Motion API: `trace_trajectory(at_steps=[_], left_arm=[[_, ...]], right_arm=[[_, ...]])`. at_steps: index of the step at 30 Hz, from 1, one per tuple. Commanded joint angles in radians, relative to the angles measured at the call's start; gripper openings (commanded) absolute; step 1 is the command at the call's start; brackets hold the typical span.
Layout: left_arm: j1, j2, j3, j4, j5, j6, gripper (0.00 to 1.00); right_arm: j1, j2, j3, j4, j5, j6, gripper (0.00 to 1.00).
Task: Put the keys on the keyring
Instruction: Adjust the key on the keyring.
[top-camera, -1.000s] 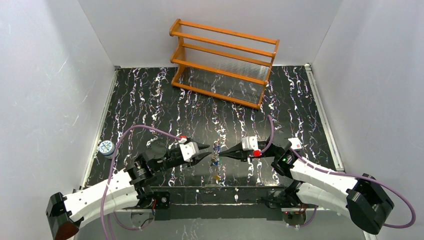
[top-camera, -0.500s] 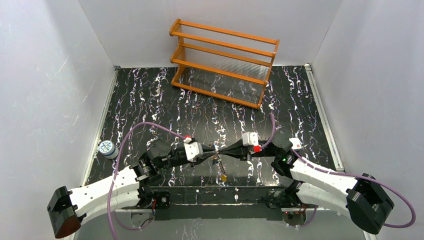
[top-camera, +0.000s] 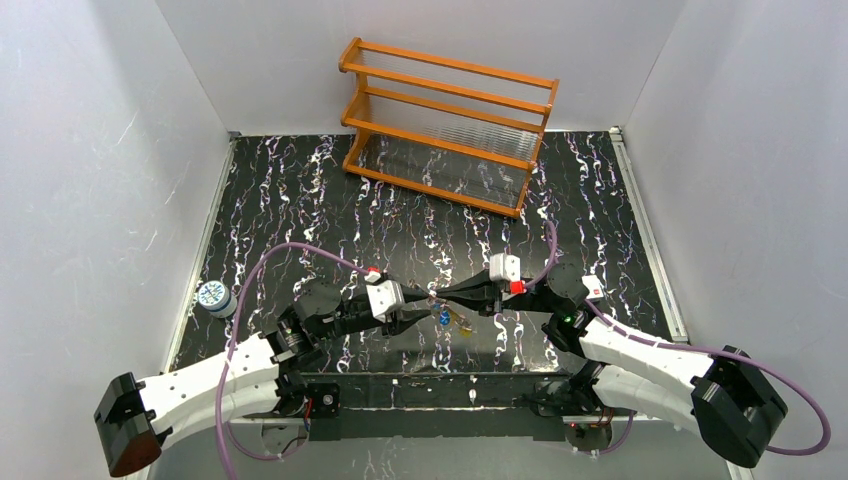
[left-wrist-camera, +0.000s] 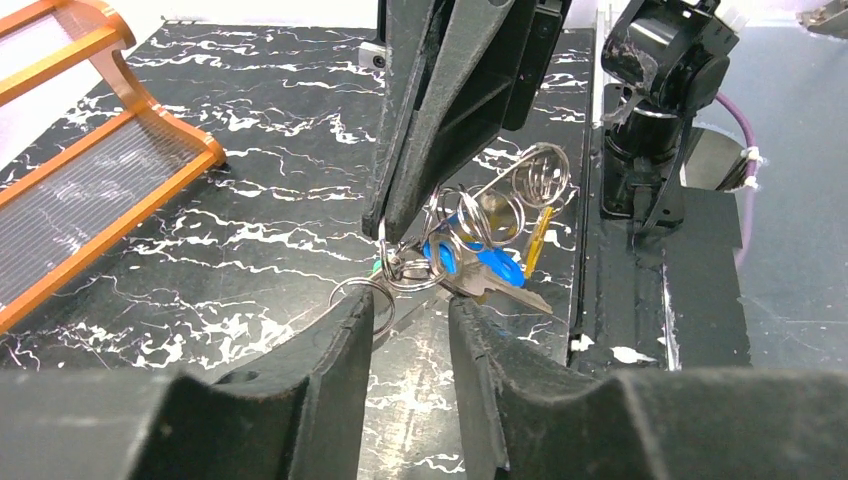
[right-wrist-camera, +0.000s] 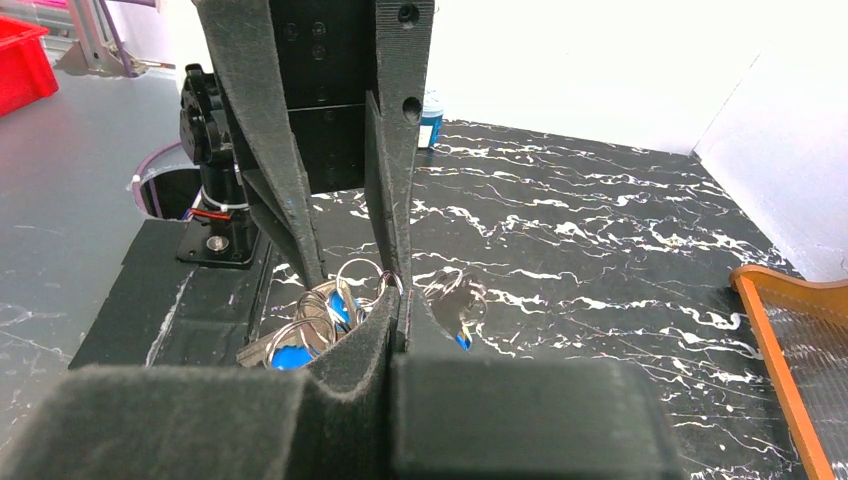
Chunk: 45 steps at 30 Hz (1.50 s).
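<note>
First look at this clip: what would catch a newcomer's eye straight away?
At the near middle of the table, the right gripper, shut on a dangling cluster of keys, meets the open left gripper tip to tip. Behind them, an orange wooden rack stands at the far edge.

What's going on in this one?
Two robot arms meet over the middle of the table. The right tool is shut on the wire keyring, holding it up with several keys bunched beneath it. The left tool faces it, part-open, with the bunch just beyond its gap. Nothing shows it gripping anything.
</note>
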Motion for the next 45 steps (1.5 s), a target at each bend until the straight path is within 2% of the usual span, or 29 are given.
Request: trace_trajectory(at_steps=[1,5,16,30,40,45], left_arm=[[-0.006,-0.025,-0.023,0.06,-0.04,-0.05,0.34],[-0.006,-0.035,-0.035,0.087,-0.077,-0.06,0.34],[-0.006,-0.1,0.03,-0.063,-0.166,-0.012,0.34],[-0.006,-0.016,0.065,0.041,-0.099,-0.018,0.32],[-0.006,-0.135,0.065,-0.028,-0.171,0.049,0.3],[-0.006,-0.147,0.078,-0.041,-0.182,0.05,0.3]], right_arm=[[0.003,-0.005,0.004,0.094,0.021,0.011,0.01],[0.003,-0.004,0.005,0.087,0.013,0.008,0.01],[0.003,-0.009,0.013,0.061,0.009,-0.01,0.01],[0.003,0.003,0.021,0.06,-0.013,-0.01,0.01],[0.003,0.002,0.022,0.06,-0.008,-0.01,0.01],[0.003,0.004,0.025,0.06,-0.012,-0.008,0.01]])
